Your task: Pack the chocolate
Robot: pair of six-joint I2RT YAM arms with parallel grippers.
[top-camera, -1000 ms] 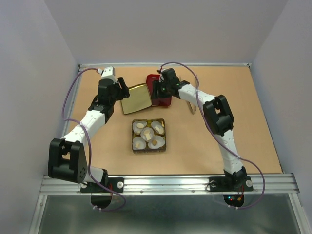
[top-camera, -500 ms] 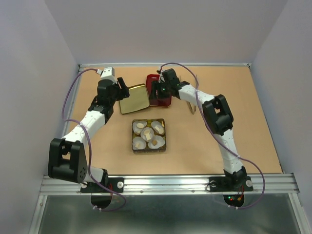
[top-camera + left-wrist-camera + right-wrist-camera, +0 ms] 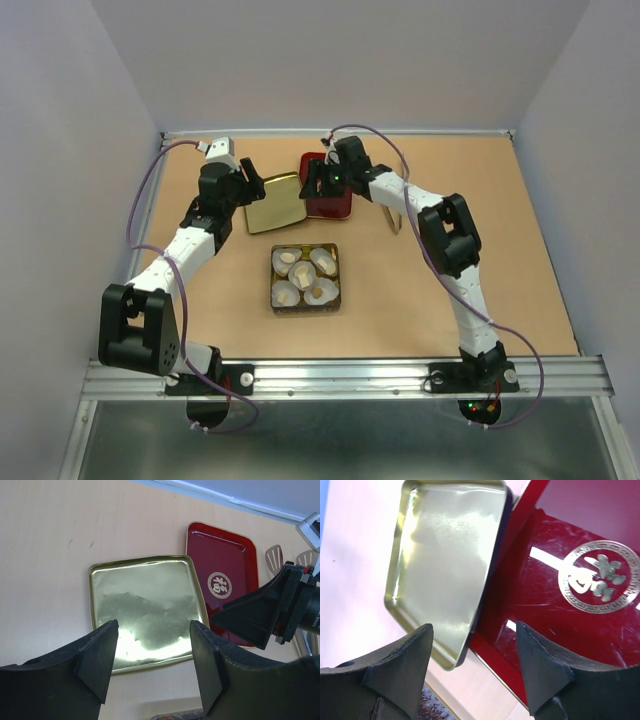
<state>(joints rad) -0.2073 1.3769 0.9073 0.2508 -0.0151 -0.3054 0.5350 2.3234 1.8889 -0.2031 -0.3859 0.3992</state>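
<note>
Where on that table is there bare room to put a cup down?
Widest: right side of the table, between the right arm and the wall. Also the front strip between the chocolate box and the rail. Crowded: back middle, where left hand and right hand hang over the gold tin and red tray.

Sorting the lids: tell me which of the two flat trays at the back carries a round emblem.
The red tray; a round gold emblem sits in its middle, while the gold tray beside it is plain.
</note>
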